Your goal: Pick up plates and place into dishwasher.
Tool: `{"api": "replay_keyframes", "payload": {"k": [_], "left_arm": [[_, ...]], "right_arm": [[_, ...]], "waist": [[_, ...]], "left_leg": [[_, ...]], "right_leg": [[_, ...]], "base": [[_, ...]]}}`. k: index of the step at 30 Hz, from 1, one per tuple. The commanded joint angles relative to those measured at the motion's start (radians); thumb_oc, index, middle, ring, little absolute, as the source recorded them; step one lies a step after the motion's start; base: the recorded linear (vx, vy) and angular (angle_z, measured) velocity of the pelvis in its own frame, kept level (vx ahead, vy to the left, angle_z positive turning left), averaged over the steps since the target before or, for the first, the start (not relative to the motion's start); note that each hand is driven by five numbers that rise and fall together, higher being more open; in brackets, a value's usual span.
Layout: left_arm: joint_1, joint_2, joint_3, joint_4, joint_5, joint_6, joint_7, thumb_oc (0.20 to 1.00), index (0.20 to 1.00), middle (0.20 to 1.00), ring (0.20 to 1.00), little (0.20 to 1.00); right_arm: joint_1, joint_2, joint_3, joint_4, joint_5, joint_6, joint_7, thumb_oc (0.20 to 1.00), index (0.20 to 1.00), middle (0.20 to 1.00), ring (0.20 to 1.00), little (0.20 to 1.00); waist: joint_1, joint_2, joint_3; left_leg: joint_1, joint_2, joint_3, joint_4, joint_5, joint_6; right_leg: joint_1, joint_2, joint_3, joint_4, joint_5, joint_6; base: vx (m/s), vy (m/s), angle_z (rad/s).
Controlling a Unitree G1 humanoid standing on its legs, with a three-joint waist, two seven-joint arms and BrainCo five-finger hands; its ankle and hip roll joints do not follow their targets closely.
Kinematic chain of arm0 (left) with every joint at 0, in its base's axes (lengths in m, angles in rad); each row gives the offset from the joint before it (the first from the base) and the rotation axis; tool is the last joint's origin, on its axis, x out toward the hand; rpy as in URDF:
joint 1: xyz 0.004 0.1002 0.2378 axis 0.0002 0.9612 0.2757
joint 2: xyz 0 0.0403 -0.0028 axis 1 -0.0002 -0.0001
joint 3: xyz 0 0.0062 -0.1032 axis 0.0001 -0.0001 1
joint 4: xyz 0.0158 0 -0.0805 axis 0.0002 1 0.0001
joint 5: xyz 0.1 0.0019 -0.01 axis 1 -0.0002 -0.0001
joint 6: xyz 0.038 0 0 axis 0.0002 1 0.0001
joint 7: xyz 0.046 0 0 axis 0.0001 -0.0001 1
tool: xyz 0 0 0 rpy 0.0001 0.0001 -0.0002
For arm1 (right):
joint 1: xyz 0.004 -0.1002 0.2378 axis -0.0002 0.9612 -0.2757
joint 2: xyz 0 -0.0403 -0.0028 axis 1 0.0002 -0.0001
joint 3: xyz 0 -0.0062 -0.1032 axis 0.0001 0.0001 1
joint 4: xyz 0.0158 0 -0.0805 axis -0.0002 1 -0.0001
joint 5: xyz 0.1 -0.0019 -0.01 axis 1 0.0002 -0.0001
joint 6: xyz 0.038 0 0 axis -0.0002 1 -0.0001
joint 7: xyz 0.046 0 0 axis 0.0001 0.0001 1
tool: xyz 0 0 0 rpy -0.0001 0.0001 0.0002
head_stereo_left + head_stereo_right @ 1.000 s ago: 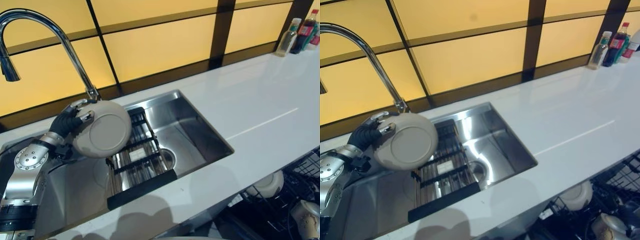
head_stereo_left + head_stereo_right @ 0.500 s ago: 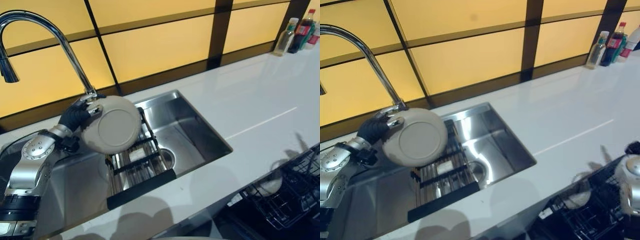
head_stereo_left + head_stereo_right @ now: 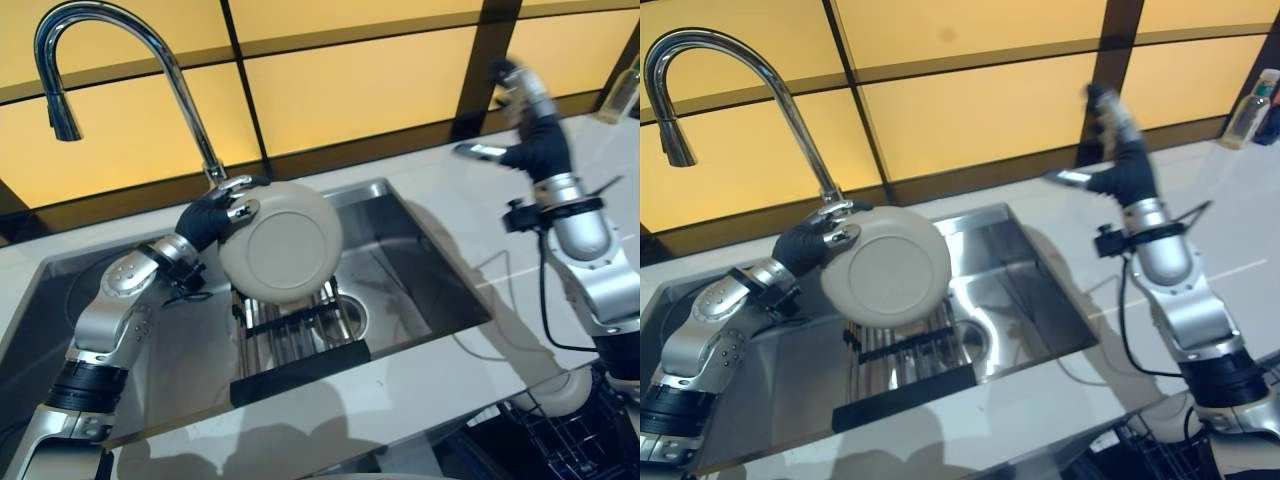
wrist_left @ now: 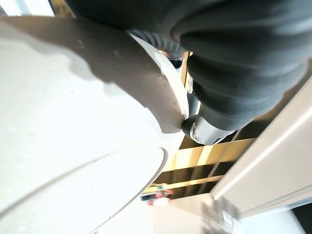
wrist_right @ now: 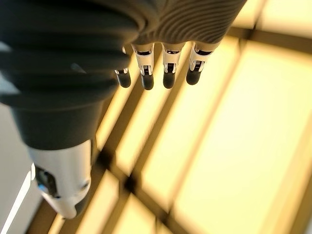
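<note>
My left hand [image 3: 213,213] is shut on the rim of a round beige plate [image 3: 282,243]. The plate hangs tilted on edge over the middle of the steel sink [image 3: 432,290]. In the left wrist view the plate [image 4: 68,146] lies against the hand, with a finger [image 4: 207,130] curled over its edge. My right hand [image 3: 528,118] is raised above the white counter to the right of the sink. It is open, its fingers [image 5: 165,70] straight, and it holds nothing. The dishwasher's black rack [image 3: 570,445] shows at the lower right.
A dark slatted drying rack [image 3: 300,345] lies across the sink under the plate. The tall curved faucet [image 3: 165,65] stands behind the left hand. A white dish [image 3: 562,392] sits in the dishwasher rack. A bottle [image 3: 1252,105] stands at the counter's far right.
The left hand has carried the plate a little to the right over the sink. The right arm has come up from the dishwasher to above the counter. The camera has shifted too.
</note>
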Motion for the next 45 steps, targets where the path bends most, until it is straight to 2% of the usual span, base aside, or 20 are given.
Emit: {"api": "replay_keyframes", "payload": {"k": [1, 6, 9, 12, 20, 27, 33, 37, 38, 40, 42, 44, 45], "left_arm": [[-0.083, 0.01, -0.045, -0.059, -0.073, -0.075, -0.033, 0.2, 0.2, 0.2, 0.2, 0.2], [-0.09, -0.045, -0.105, -0.067, -0.034, -0.093, -0.059, 0.2, 0.2, 0.2, 0.2, 0.2], [-0.073, -0.071, -0.115, -0.069, -0.017, -0.106, -0.085, 0.2, 0.2, 0.2, 0.2, 0.2], [-0.064, -0.062, -0.123, -0.08, 0.005, -0.107, -0.082, 0.2, 0.2, 0.2, 0.2, 0.2], [-0.028, -0.081, -0.116, -0.093, 0.023, -0.122, -0.08, 0.2, 0.2, 0.2, 0.2, 0.2], [-0.025, -0.061, -0.115, -0.099, 0.019, -0.122, -0.068, 0.2, 0.2, 0.2, 0.2, 0.2], [-0.032, -0.069, -0.135, -0.097, 0.017, -0.126, -0.063, 0.2, 0.2, 0.2, 0.2, 0.2], [-0.04, -0.078, -0.15, -0.082, -0.007, -0.132, -0.058, 0.2, 0.2, 0.2, 0.2, 0.2], [-0.04, -0.085, -0.154, -0.08, -0.015, -0.133, -0.054, 0.2, 0.2, 0.2, 0.2, 0.2], [-0.038, -0.101, -0.159, -0.079, -0.017, -0.134, -0.05, 0.2, 0.2, 0.2, 0.2, 0.2], [-0.038, -0.11, -0.169, -0.082, -0.02, -0.134, -0.043, 0.2, 0.2, 0.2, 0.2, 0.2], [-0.039, -0.12, -0.177, -0.083, -0.033, -0.13, -0.04, 0.2, 0.2, 0.2, 0.2, 0.2], [-0.039, -0.126, -0.179, -0.081, -0.035, -0.129, -0.04, 0.2, 0.2, 0.2, 0.2, 0.2]], "right_arm": [[-0.065, 0.022, 0.072, -0.02, 0.048, 0.053, 0.121, 1.0, 1.0, 1.0, 1.0, 1.0], [-0.087, 0.088, 0.15, 0.009, 0.068, 0.106, 0.18, 1.0, 1.0, 1.0, 1.0, 1.0], [-0.078, 0.113, 0.185, 0.028, 0.028, 0.115, 0.245, 1.0, 1.0, 1.0, 1.0, 1.0], [-0.068, 0.105, 0.206, 0.033, 0.019, 0.166, 0.278, 1.0, 1.0, 1.0, 1.0, 1.0], [-0.016, 0.135, 0.202, 0.084, 0.077, 0.27, 0.267, 1.0, 1.0, 1.0, 1.0, 1.0], [0.02, 0.118, 0.207, 0.132, 0.101, 0.412, 0.327, 1.0, 1.0, 1.0, 1.0, 1.0], [0.029, 0.14, 0.218, 0.143, 0.192, 0.399, 0.391, 1.0, 1.0, 1.0, 1.0, 1.0], [0.019, 0.156, 0.232, 0.155, 0.261, 0.415, 0.438, 0.721, 0.721, 0.721, 0.721, 0.721], [0.018, 0.164, 0.238, 0.163, 0.28, 0.424, 0.443, 0.683, 0.683, 0.683, 0.683, 0.683], [0.021, 0.176, 0.239, 0.173, 0.295, 0.434, 0.464, 0.661, 0.661, 0.661, 0.661, 0.661], [0.03, 0.184, 0.239, 0.176, 0.317, 0.44, 0.48, 0.664, 0.664, 0.664, 0.664, 0.664], [0.034, 0.192, 0.235, 0.181, 0.359, 0.449, 0.492, 0.715, 0.715, 0.715, 0.715, 0.715], [0.036, 0.197, 0.234, 0.184, 0.372, 0.452, 0.5, 0.831, 0.831, 0.831, 0.831, 0.831]], "waist": [[0.028, -0.081, -0.101], [0.04, -0.09, -0.097], [0.043, -0.091, -0.096], [0.044, -0.092, -0.091], [0.042, -0.092, -0.08], [0.034, -0.093, -0.075], [0.034, -0.095, -0.071], [0.036, -0.098, -0.074], [0.037, -0.1, -0.075], [0.038, -0.101, -0.075], [0.038, -0.103, -0.075], [0.038, -0.106, -0.074], [0.038, -0.107, -0.074]], "left_leg": [[-0.083, -0.071, 0.038, 0.047, -0.036, 0.023], [-0.075, -0.071, 0.026, 0.041, -0.035, 0.024], [-0.071, -0.068, 0.027, 0.036, -0.033, 0.023], [-0.06, -0.065, 0.028, 0.026, -0.033, 0.022], [-0.057, -0.062, 0.032, 0.027, -0.031, 0.024], [-0.052, -0.059, 0.041, 0.022, -0.028, 0.022], [-0.05, -0.063, 0.036, 0.026, -0.029, 0.023], [-0.051, -0.066, 0.03, 0.028, -0.031, 0.024], [-0.051, -0.066, 0.031, 0.03, -0.031, 0.024], [-0.051, -0.066, 0.032, 0.032, -0.032, 0.026], [-0.052, -0.066, 0.032, 0.032, -0.032, 0.026], [-0.05, -0.067, 0.031, 0.032, -0.032, 0.027], [-0.049, -0.067, 0.031, 0.033, -0.033, 0.027]], "right_leg": [[-0.017, -0.012, 0.001, 0.094, -0.143, 0.051], [-0.007, -0.012, -0.011, 0.094, -0.147, 0.048], [-0.004, -0.012, -0.012, 0.093, -0.147, 0.048], [0.005, -0.01, -0.011, 0.091, -0.151, 0.049], [0.009, -0.008, -0.006, 0.091, -0.15, 0.048], [0.013, -0.008, -0.003, 0.091, -0.148, 0.049], [0.015, -0.006, -0.002, 0.094, -0.145, 0.049], [0.016, -0.008, -0.001, 0.088, -0.142, 0.051], [0.016, -0.009, -0.001, 0.088, -0.141, 0.051], [0.016, -0.008, 0.001, 0.088, -0.14, 0.05], [0.018, -0.008, 0.001, 0.084, -0.138, 0.049], [0.019, -0.008, 0.002, 0.083, -0.137, 0.05], [0.02, -0.008, 0.002, 0.084, -0.137, 0.05]], "base": [[-0.01, 0.009, 0.19], [0.0, 0.001, 0.17], [0.01, 0.006, 0.03], [0.01, 0.002, 0.04], [0.0, 0.0, 0.0], [0.0, 0.0, 0.0], [0.0, 0.0, 0.0], [0.0, 0.0, 0.0], [0.0, 0.0, 0.0], [0.0, 0.0, 0.0], [0.0, 0.0, 0.0], [0.0, 0.0, 0.0], [0.0, 0.0, 0.0]]}}
